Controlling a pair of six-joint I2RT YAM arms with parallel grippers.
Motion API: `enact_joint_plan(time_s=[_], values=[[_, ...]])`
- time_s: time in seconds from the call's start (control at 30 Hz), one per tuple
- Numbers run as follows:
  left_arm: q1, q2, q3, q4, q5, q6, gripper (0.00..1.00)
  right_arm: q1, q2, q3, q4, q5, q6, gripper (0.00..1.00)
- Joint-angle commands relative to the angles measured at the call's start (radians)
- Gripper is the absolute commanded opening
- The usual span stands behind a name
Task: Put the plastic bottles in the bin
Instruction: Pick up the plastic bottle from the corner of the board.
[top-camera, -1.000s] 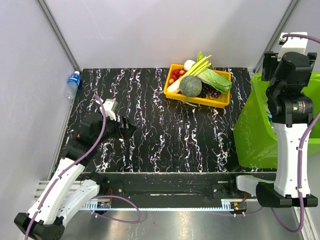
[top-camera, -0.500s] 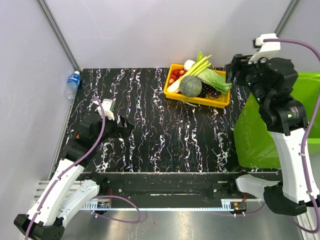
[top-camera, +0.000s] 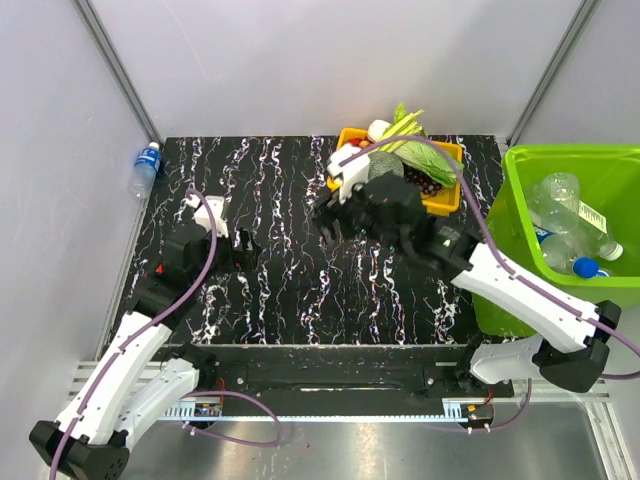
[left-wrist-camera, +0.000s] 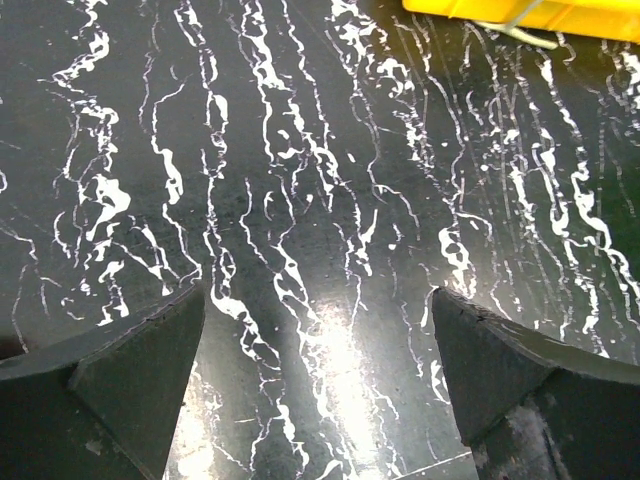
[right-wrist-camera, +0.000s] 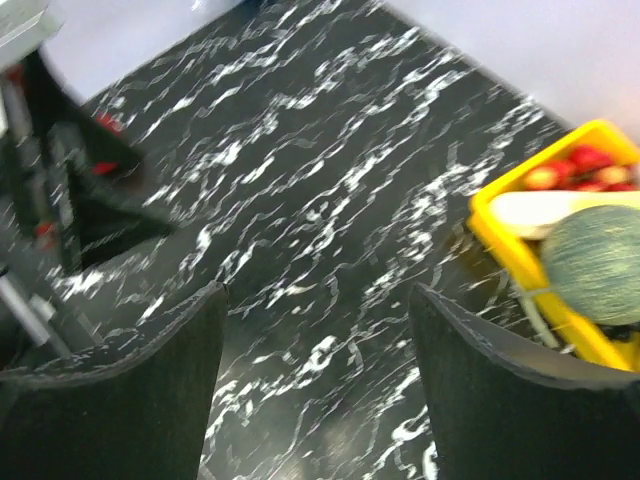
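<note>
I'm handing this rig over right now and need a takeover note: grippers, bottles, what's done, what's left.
Left gripper: open, empty, well above the table on its left side.
Right gripper: open, empty, over mid-table beside the yellow tray.
Done: several clear bottles lie in the bin.
Left: one blue-labelled bottle against the wall past the table's far-left corner. No others visible.

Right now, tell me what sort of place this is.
Probably a robot test cell. Bare grey walls box in a black table, a left arm and right arm are bolted at its near edge, and the goods look staged: a yellow tray of vegetables, a green bin holding bottles.
</note>
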Motion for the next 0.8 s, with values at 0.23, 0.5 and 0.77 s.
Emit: enact_joint_plan(time_s=[0.23, 0.5, 0.77], values=[[-0.001, 0.177, 0.154, 0.046, -0.233, 0.188, 0.99, 0.158, -0.125, -0.404, 0.368, -0.087, 0.141, 0.80], [0.166, 0.558, 0.526, 0.149, -0.368, 0.336, 0.99, 0.158, -0.268, -0.539, 0.413, -0.104, 0.201, 0.77], [0.261, 0.914, 0.663, 0.366, -0.515, 0.474, 0.98, 0.158, -0.446, -0.599, 0.296, -0.040, 0.193, 0.75]])
